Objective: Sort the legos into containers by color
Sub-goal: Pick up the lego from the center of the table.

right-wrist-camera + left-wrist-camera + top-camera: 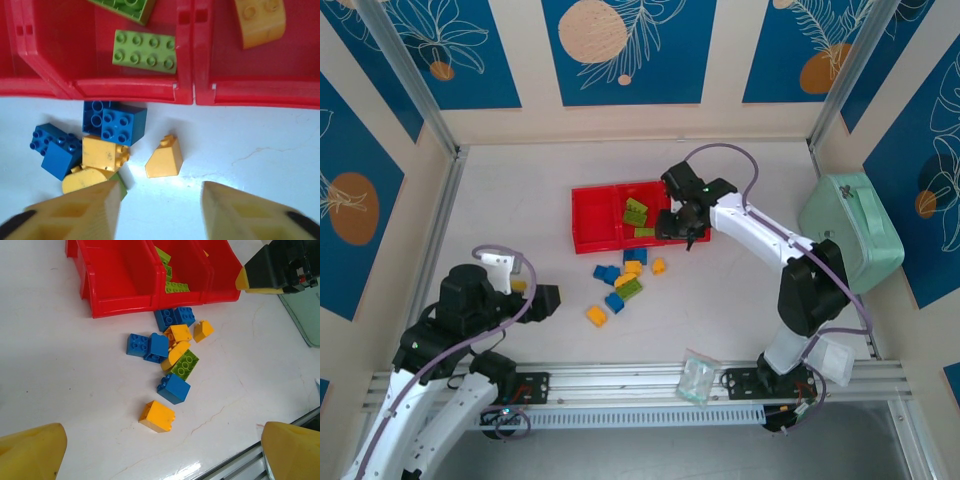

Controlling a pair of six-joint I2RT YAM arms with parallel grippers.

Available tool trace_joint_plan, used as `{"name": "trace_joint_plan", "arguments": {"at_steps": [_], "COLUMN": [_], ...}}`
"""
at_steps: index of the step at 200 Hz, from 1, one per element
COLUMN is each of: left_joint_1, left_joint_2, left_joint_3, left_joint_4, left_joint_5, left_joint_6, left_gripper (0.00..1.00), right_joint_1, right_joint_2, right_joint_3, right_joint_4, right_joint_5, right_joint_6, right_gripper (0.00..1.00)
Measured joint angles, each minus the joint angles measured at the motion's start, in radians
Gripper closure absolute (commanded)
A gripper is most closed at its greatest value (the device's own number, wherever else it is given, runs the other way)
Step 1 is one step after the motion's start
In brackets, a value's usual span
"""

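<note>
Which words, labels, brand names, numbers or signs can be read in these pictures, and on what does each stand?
None can be read.
The legos and the red tray are plain plastic.
The mint green case shows no logo.
The wall panels bear leaf and circle drawings, no letters.
Any print on the clear bag is too small to tell.

Blue, lime-green and orange-yellow legos [173, 388], bright red tray [125, 305], mint-green case [850, 235]

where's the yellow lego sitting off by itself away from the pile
In the top external view the lone yellow brick lies on the table, at the near left side of the pile, just beside a blue brick.
</note>
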Motion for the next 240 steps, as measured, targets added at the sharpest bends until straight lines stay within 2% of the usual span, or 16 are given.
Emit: {"name": "trace_joint_plan", "arguments": {"at_steps": [34,68,103,143,195,240], "left_joint_1": [0.0,0.0,0.0,0.0,0.0,0.0], "left_joint_2": [-0.002,-0.002,-0.006,-0.021,-0.021,-0.021], "left_joint_3": [-0.001,-0.001,-0.001,-0.001,-0.003,-0.003], "left_joint_4": [0.0,0.0,0.0,0.0,0.0,0.0], "left_joint_5": [0.0,0.0,0.0,0.0,0.0,0.0], "left_joint_6": [0.0,0.0,0.0,0.0,0.0,0.0], "left_gripper": [0.01,0.01,0.0,0.01,0.01,0.01], "right_joint_1": [0.03,0.048,0.067,0.091,0.094,0.095], "right_joint_2": [0.027,0.11,0.198,0.243,0.253,0.269], "right_joint_3": [-0.058,-0.114,-0.126,-0.1,-0.095,-0.073], "right_joint_4": [0.01,0.043,0.088,0.076,0.054,0.024], "right_joint_5": [-0.02,-0.044,-0.045,-0.013,0.022,0.048], "right_joint_6": [0.072,0.177,0.269,0.304,0.289,0.24], "right_gripper": [0.32,0.31,0.36,0.44,0.54,0.54]}}
